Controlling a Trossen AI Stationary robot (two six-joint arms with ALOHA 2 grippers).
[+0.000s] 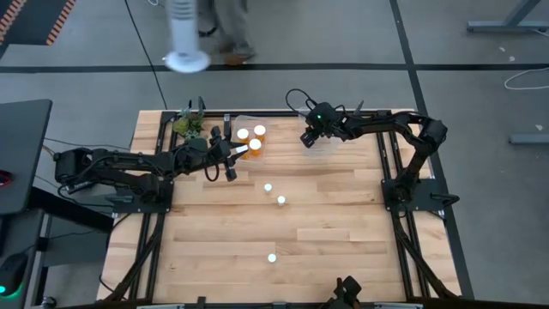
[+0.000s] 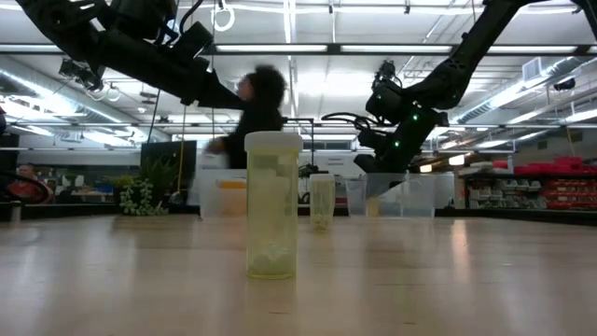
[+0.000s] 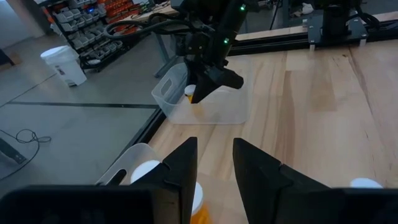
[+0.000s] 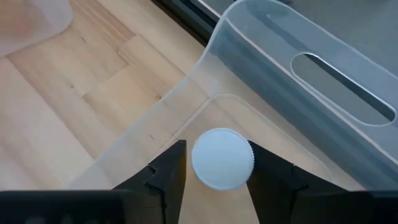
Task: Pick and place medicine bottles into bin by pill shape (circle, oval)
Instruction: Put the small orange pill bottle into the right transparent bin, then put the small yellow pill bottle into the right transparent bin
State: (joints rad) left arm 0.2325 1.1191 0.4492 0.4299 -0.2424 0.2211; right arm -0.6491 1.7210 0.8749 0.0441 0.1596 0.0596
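Observation:
My right gripper point(image 1: 307, 139) point(image 4: 217, 149) is part open around a medicine bottle with a white cap point(image 4: 222, 158). The bottle is inside the clear right bin point(image 1: 326, 148) point(image 4: 323, 81). My left gripper point(image 1: 236, 160) point(image 3: 214, 146) is open and empty. It hangs beside the clear left bin point(image 1: 249, 137) point(image 3: 127, 163), which holds several white-capped orange bottles point(image 1: 257, 130). Three more bottles stand on their bases on the table: two near the middle point(image 1: 268, 187) point(image 1: 280, 200) and one near the front point(image 1: 272, 257) point(image 2: 272, 205). My right gripper has its two fingers at the round white cap's opposite sides point(image 4: 250, 163). The fingers point down from above. The bottle is upright below them, inside the bin's walls. I cannot tell whether its base is on the bin floor; the left wrist view shows its orange body point(image 3: 193, 96) at the fingertips.
A small green plant point(image 1: 189, 124) stands at the table's far left corner, to the left of the left bin. A person point(image 2: 256, 112) moves past the far edge, and a white cylinder point(image 1: 184, 34) stands on the floor there. Bare wood lies across the table's middle and near side.

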